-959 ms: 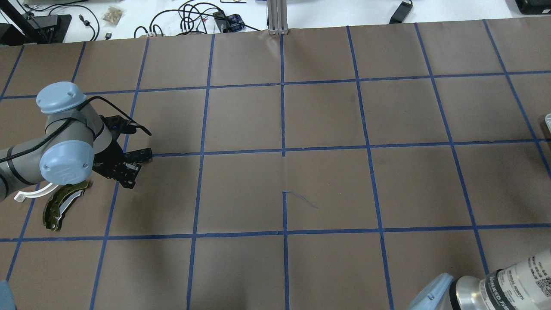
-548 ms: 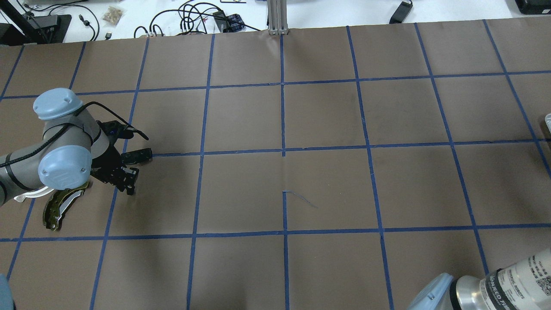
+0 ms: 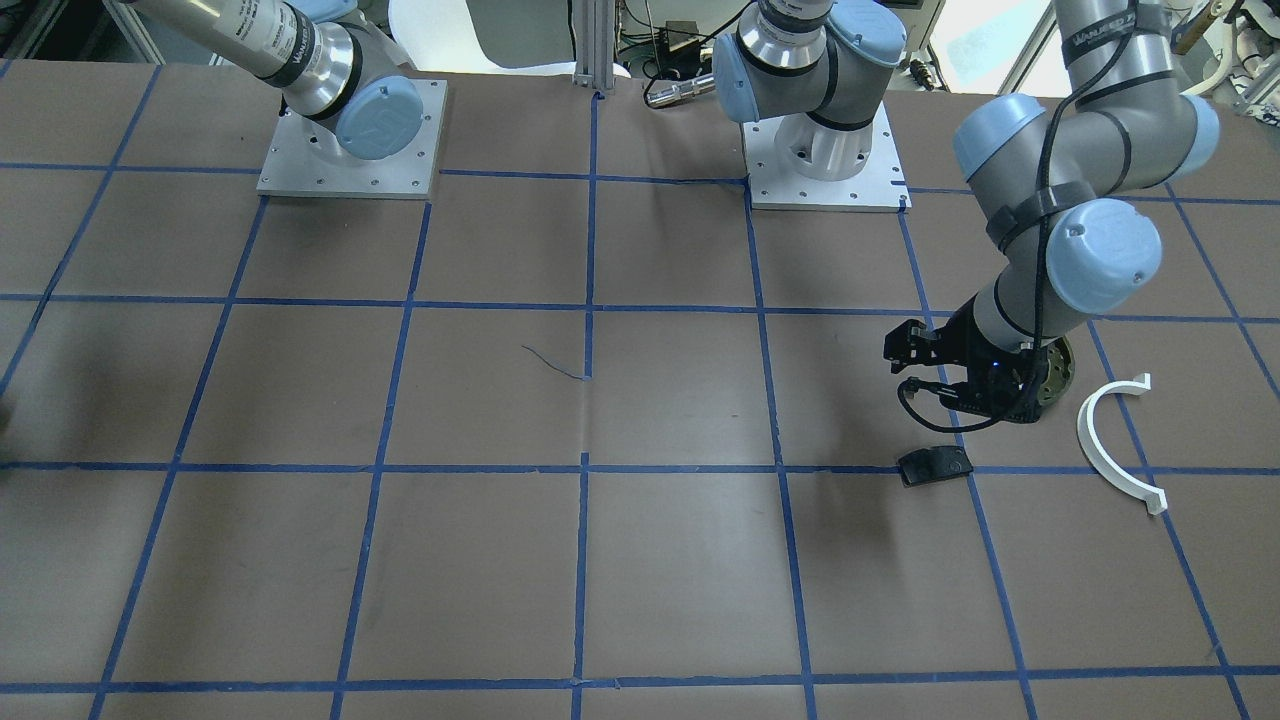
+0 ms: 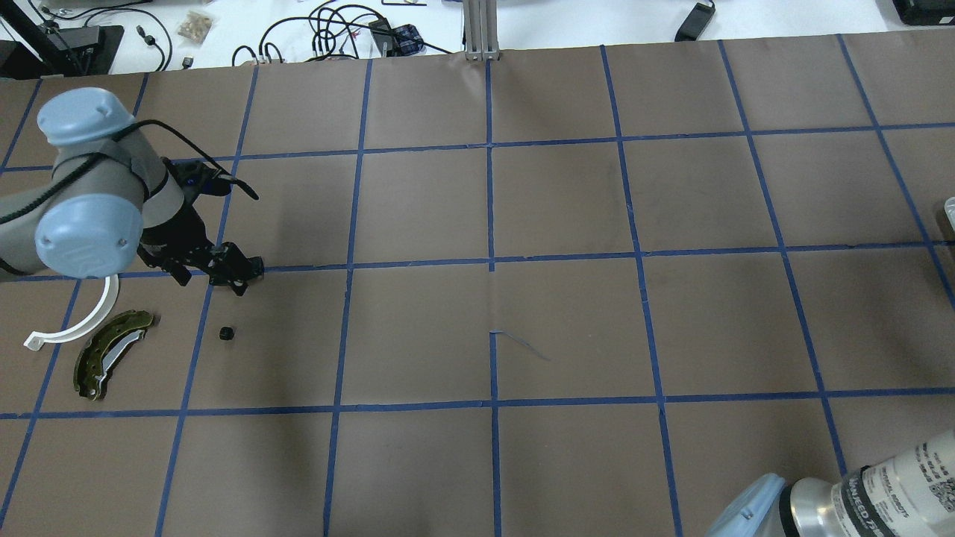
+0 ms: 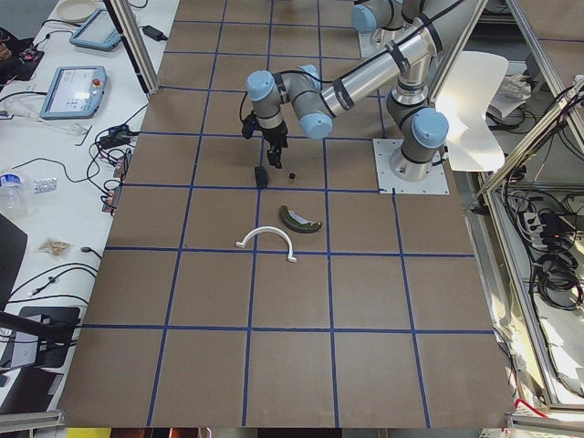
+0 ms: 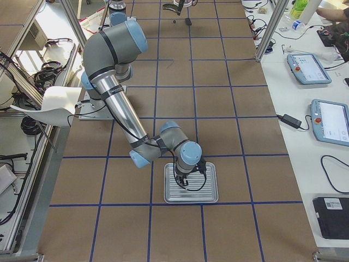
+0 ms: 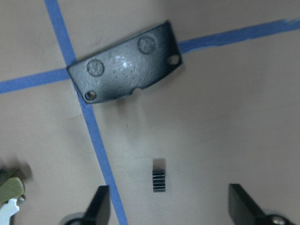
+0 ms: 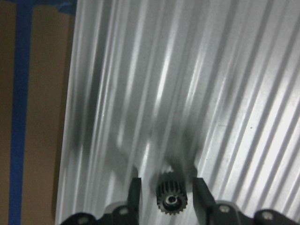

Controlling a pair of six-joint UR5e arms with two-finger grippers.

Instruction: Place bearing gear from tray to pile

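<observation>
A small black bearing gear [image 4: 226, 333] lies loose on the brown paper beside the pile; it also shows in the left wrist view [image 7: 159, 181]. The pile holds a flat black pad [image 7: 124, 70], an olive-green curved shoe [image 4: 108, 354] and a white half-ring [image 4: 74, 321]. My left gripper [image 4: 220, 272] hangs open and empty above the gear and the pad. My right gripper [image 8: 166, 187] is low over the ribbed metal tray [image 8: 211, 93]. It is open, its fingers standing on either side of a second black gear [image 8: 171, 199] with small gaps.
The tray [image 6: 210, 194] lies on the robot's right end of the table. Blue tape lines grid the brown paper. Cables and small gear lie on the white bench [image 4: 336, 30] beyond the far edge. The two arm bases [image 3: 825, 150] stand on plates.
My left gripper has lifted and drawn back toward the table's far side. The small gear it hovered over now lies uncovered on the paper.
</observation>
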